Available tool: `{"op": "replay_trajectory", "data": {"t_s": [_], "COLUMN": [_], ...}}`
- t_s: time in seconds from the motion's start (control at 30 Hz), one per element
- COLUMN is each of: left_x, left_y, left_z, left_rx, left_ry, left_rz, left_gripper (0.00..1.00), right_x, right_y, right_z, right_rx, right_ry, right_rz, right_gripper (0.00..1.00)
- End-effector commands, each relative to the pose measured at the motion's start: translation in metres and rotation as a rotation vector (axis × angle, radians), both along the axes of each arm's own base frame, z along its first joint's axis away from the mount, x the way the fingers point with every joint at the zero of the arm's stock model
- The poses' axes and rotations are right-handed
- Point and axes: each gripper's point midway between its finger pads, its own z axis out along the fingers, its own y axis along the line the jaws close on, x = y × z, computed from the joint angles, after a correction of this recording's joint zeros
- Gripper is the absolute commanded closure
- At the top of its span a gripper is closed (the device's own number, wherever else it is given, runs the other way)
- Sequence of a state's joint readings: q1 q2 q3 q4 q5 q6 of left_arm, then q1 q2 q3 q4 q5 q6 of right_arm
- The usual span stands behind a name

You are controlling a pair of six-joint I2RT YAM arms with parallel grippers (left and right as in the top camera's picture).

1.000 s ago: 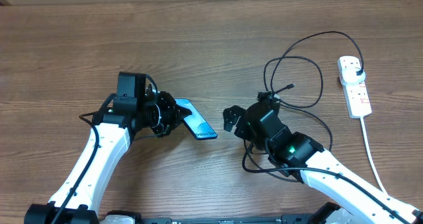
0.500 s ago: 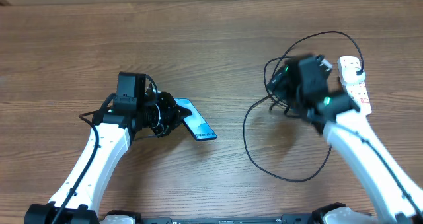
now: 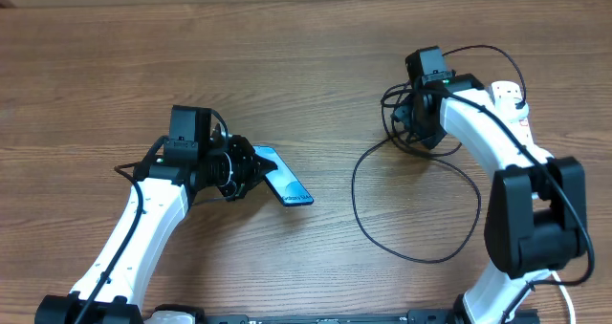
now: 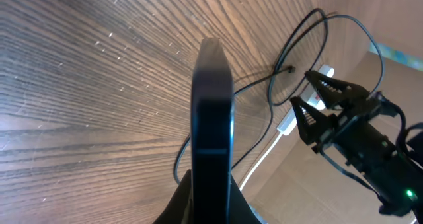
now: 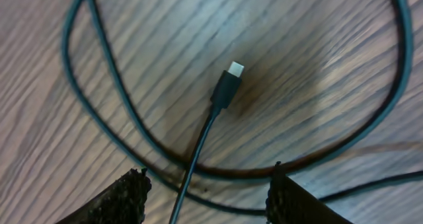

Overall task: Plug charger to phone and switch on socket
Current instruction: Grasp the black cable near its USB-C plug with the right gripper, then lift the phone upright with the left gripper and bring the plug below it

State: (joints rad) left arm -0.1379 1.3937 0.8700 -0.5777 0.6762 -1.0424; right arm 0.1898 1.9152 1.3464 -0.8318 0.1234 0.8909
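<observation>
My left gripper (image 3: 251, 168) is shut on the phone (image 3: 284, 175), holding it on edge; in the left wrist view the phone (image 4: 213, 118) shows as a dark slab between the fingers (image 4: 211, 197). The black charger cable (image 3: 413, 252) lies in loops on the table right of centre. My right gripper (image 3: 402, 123) is open and hovers over the cable's connector tip (image 5: 228, 85), which lies on the wood between the fingers (image 5: 206, 191). The white power strip (image 3: 516, 123) lies at the far right with a white plug (image 3: 517, 102) in it, mostly behind my right arm.
The strip's white cord (image 3: 535, 214) runs down the right side of the table. The right arm (image 4: 350, 128) and cable loops show in the left wrist view. A cardboard-coloured wall borders the table's far edge.
My right arm has swung from near the phone back to the right and down, over the cable loops next to the power strip. My left gripper and the phone have stayed put.
</observation>
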Motion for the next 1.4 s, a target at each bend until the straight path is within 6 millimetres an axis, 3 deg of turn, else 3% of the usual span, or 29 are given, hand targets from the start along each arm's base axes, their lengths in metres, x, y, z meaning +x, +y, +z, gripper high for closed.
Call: {"op": "replay_trajectory", "data": {"t_s": [0.0,0.2,0.53,0.63,0.8,1.0,1.23,1.37], "left_x": [-0.003,-0.003,-0.002,-0.002,-0.002,-0.003,-0.005,-0.006], "left_y": [-0.006,-0.006,-0.006,-0.006,-0.006,-0.006,-0.01,-0.013], "left_z": [0.003,0.003,0.003,0.003,0.003,0.003,0.006,0.009], "left_rx": [-0.024,-0.023,-0.023,-0.023,-0.023,-0.026,-0.048,-0.06], "left_ry": [-0.008,-0.008,-0.009,-0.009,-0.009,-0.009,-0.011,-0.042], "left_rz": [-0.034,-0.033,-0.033,-0.033,-0.033,-0.035,-0.053,-0.093], "left_gripper": [0.96,0.96,0.96,0.96,0.96,0.96,0.96,0.96], "right_x": [0.011,0.012,0.0,-0.003,-0.01,-0.012,-0.003,0.01], "right_y": [0.002,0.011,0.016,0.021,0.032,0.041,0.034,0.029], "right_z": [-0.003,-0.023,-0.057,-0.058,-0.058,-0.058,-0.055,-0.037], "right_rx": [0.028,0.077,0.096,0.111,0.122,0.116,0.102,0.087], "right_ry": [-0.017,0.016,0.109,0.123,0.147,0.148,0.124,0.074], "right_rz": [-0.094,-0.121,-0.138,-0.13,-0.106,-0.053,0.04,0.151], "right_gripper": [0.42,0.46,0.62,0.74,0.8,0.96,0.96,0.96]}}
